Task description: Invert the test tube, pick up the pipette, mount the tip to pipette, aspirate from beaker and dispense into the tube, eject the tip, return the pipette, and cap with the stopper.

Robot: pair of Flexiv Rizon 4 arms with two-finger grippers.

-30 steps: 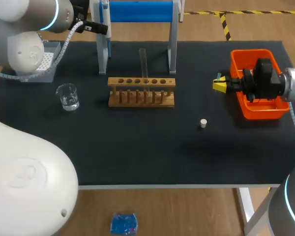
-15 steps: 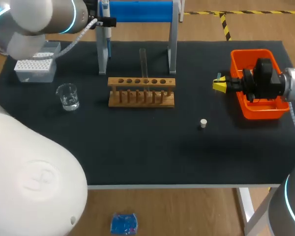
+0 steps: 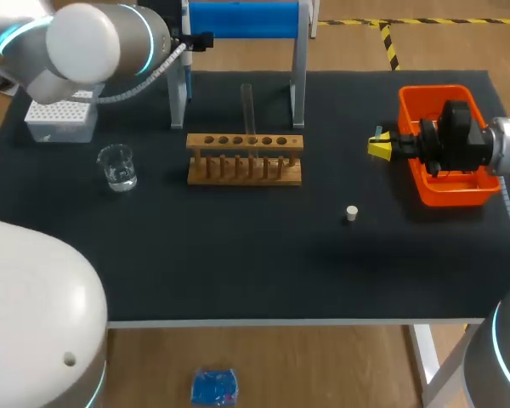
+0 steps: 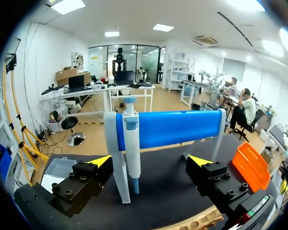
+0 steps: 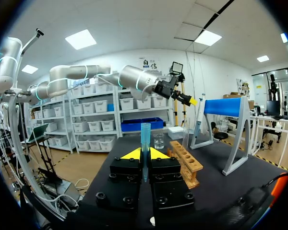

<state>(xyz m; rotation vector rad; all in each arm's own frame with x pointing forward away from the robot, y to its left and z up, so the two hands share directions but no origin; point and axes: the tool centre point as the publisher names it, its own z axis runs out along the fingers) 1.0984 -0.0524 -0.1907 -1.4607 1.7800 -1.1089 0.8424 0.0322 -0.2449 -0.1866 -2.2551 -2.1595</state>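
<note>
White-and-blue pipette (image 4: pixel 130 143) hangs on blue-barred stand (image 4: pixel 173 127), just ahead between left gripper (image 4: pixel 151 162) fingers spread wide; arm swung in toward stand since earlier; right gripper (image 5: pixel 143 153) pinched closed, unmoved

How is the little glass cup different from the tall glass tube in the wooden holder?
The beaker is short and wide; the test tube is tall and thin. The beaker stands on the table; the test tube stands in the wooden rack. Both are clear and upright.
</note>
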